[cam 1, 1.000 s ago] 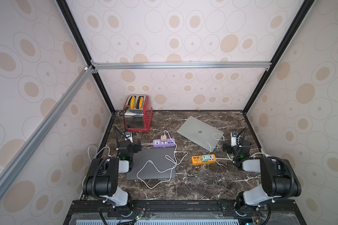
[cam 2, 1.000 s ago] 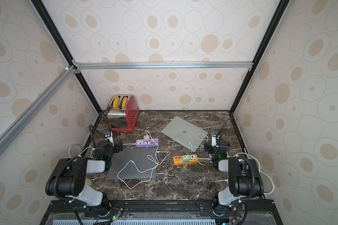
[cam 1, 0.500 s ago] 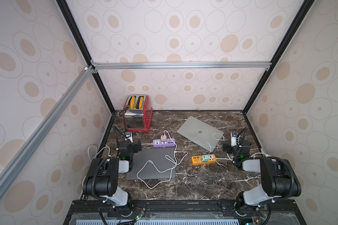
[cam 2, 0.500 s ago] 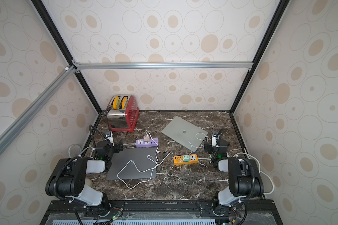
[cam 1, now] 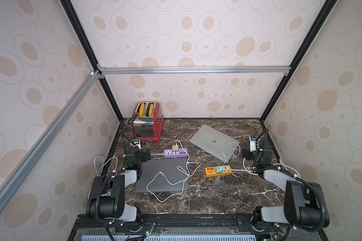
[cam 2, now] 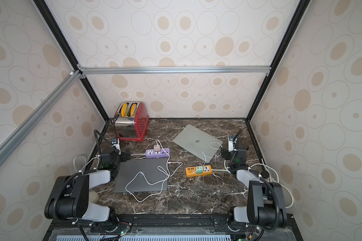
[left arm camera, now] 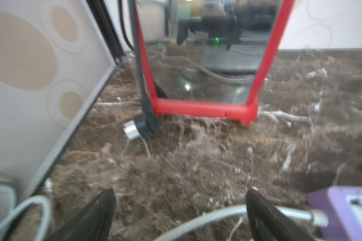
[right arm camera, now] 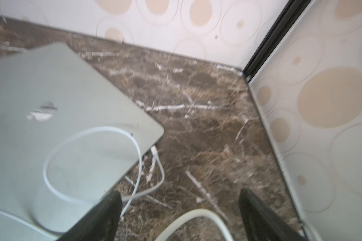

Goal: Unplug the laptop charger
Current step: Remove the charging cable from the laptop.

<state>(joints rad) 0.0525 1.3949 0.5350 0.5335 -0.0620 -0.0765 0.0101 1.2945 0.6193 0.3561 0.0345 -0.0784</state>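
Here the table is dark brown marble, glossy and veined with white, walled by panels printed with beige ovals. Toward the back right lies a closed silver laptop, matte, flat and round-cornered, set at an angle. A smooth white cable curls in a loop over its lid. Its connector meets the laptop's side edge near a corner, but blur in the right wrist view hides how deep it sits. The cable runs to the green charger, a small boxy block standing on the orange power strip, right of the table's middle. A pale pink charger stands on the purple power strip, just behind a dark grey laptop. A thin white lead loops loosely over that laptop's lid. At the back left stands a red toaster with a mirror-bright metal face. Its black plug lies loose on the marble.

The left end effector is low over the marble between the toaster and the purple strip, with its black tapered fingers spread wide and nothing gripped. The right end effector sits just beside the silver laptop's corner, jaws likewise apart and empty, and a thicker white cord lies on the marble below the gap. Both wrist views are soft and show only the finger ends. In both top views the fingers are too small and dark to make out, and the chargers' prongs are hidden.
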